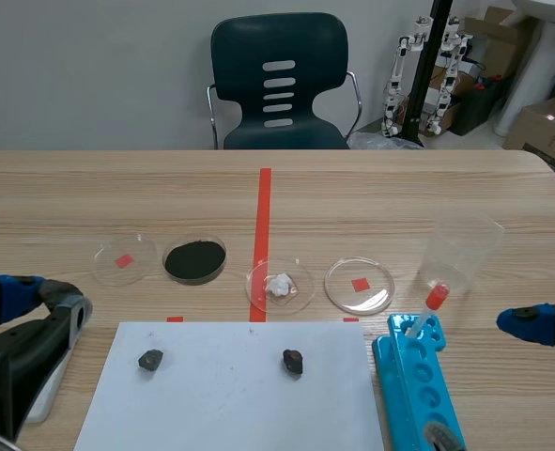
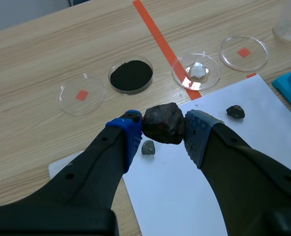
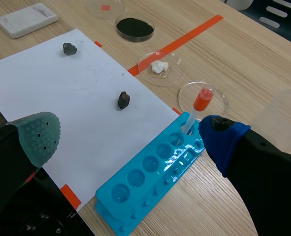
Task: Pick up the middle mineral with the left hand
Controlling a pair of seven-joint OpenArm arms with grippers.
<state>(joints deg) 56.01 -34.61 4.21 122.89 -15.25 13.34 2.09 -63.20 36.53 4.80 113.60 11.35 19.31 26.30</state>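
The left wrist view best shows the mineral (image 2: 164, 123): a dark brown, lumpy chunk pinched between the two pads of the left gripper (image 2: 164, 132), blue pad on one side, grey-green on the other, both pressing its flanks. In the scene view the left gripper (image 1: 42, 296) sits low at the near left, beside the white sheet (image 1: 230, 395). From that angle its own fingers partly hide what it holds.

Mineral shape: blocky, nearly as deep as wide. The slightly broader span runs pad to pad, across the gripper. A rougher, knobby face is turned up toward the camera. No end reads clearly as a point.

Just past the blue pad lies a small grey stone (image 2: 148, 147) near the sheet's edge. A dark stone (image 2: 235, 112) lies well apart, farther along the paper.

The right wrist view adds the right gripper (image 3: 130, 135), fingers spread wide over the sheet's corner and the blue rack (image 3: 150, 172). A red-bulbed dropper (image 3: 199, 105) stands in the rack's far end. A white block (image 3: 27, 13) lies past the sheet.

Beyond the sheet are a dish of black powder (image 1: 194, 259) and a dish with a white lump (image 1: 279, 286).
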